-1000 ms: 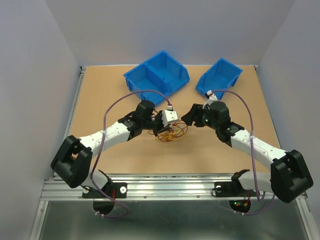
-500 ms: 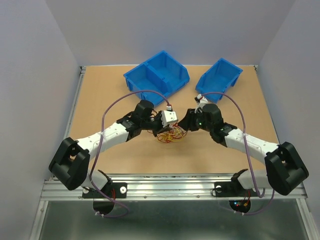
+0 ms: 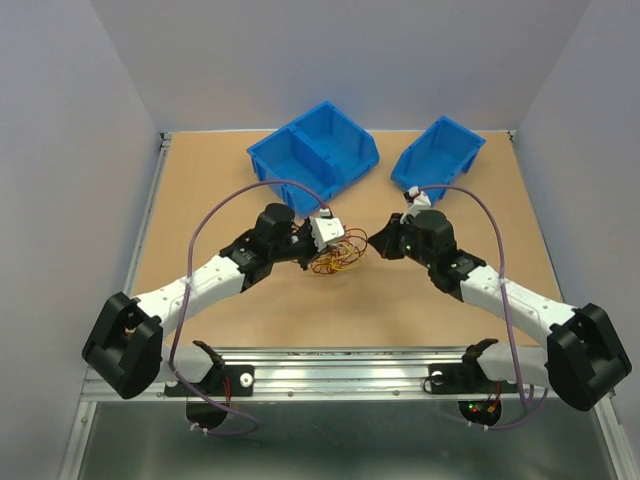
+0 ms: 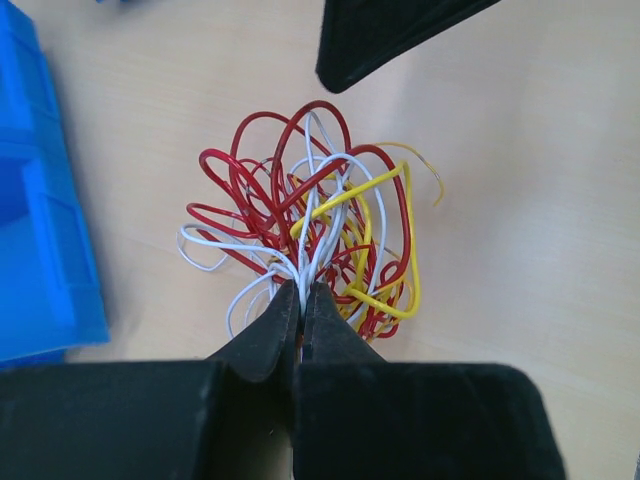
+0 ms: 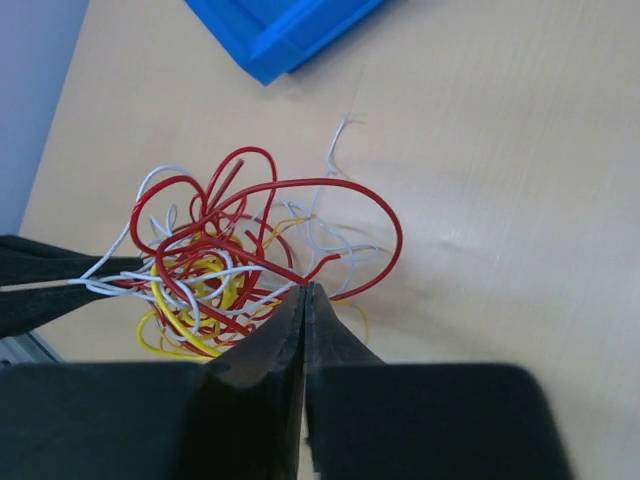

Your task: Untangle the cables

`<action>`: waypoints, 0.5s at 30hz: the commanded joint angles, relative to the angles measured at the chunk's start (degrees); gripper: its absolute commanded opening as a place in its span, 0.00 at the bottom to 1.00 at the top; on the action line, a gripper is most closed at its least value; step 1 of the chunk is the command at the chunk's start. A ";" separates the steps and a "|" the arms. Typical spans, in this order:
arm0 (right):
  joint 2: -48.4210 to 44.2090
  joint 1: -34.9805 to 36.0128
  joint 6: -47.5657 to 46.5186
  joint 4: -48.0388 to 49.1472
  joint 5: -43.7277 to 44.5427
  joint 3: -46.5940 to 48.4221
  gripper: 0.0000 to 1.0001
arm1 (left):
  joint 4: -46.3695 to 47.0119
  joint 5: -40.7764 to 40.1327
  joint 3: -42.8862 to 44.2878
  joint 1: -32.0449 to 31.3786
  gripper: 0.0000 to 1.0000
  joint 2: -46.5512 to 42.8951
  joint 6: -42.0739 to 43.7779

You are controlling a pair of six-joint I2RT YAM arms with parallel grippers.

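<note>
**Top external.** The cables sit as one knot of red, yellow and white at mid-table, between the two wrists. The left gripper meets the knot from the left and the right gripper from the right. Jaw state is not readable from here. No strand lies apart from the knot, so I judge the untangling hardly begun: nothing is separated and every wire is left to do. The large blue bin and the small blue bin stand behind, well apart from the knot. Bare table lies to the left, to the right and toward the bases, so there is room to draw the grippers apart sideways. Backward travel meets the bins sooner.

**Left wrist.** The left gripper's jaws are pressed together on a few white strands at the near edge of the knot. Red loops fan out beyond and yellow ones cross on the right. One finger of the right gripper shows black at the top edge, near the loops. The large bin's wall is at the left, just beside the outermost white loop.

**Right wrist.** The right gripper's jaws are together, pinching where a long red loop and white strands converge. The left gripper's fingers enter from the left, touching the knot. Whether the knot rests on the table, I cannot tell.
</note>
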 commanded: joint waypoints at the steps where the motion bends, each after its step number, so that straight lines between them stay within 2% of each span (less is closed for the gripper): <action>1: -3.35 0.38 0.11 -0.12 2.69 -1.64 0.36 | 5.81 0.91 -1.70 0.97 0.00 -4.93 -1.28; 2: -3.53 0.38 -0.42 1.54 0.05 -1.90 0.54 | 5.20 3.27 -1.53 0.97 0.00 -4.85 -1.01; 4: -3.53 0.38 -1.38 2.95 -1.63 -2.43 0.81 | 3.71 5.30 -0.92 0.97 0.00 -4.32 -0.22; 8: -2.66 0.29 -2.53 6.20 -4.81 -3.13 0.88 | 0.19 8.91 0.93 0.97 0.00 -2.57 1.28; 15: 1.90 0.38 -3.24 10.07 -12.63 -2.96 0.86 | -0.43 10.15 1.02 0.97 0.00 -3.70 1.10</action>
